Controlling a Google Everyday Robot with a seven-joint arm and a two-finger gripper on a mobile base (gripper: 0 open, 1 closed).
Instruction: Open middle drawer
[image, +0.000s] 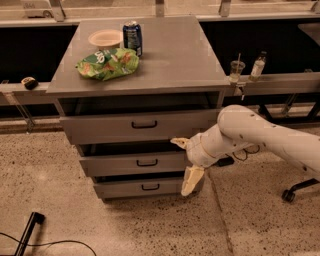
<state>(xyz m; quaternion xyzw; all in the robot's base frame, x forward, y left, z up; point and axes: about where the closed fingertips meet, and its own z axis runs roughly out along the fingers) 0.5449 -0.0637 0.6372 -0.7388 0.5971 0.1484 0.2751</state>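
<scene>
The middle drawer (120, 165) is a wide shallow grey front with a small black bar handle (147, 162), between a taller top drawer (100, 129) and a narrower bottom drawer (120, 189). It stands out slightly from the cabinet. My gripper (185, 161) is at the right end of the middle drawer's front. It is open and empty: one cream finger (179, 142) points left above the drawer's top edge, the other (191, 180) hangs down by the bottom drawer. The handle is well to the left of the gripper.
On the cabinet top (175, 60) lie a green chip bag (107, 63), a blue soda can (133, 37) and a bowl (105, 38). A cup (236, 70) and a bottle (257, 66) stand on a ledge at right. A chair caster (289, 194) and a floor cable (45, 245) are nearby.
</scene>
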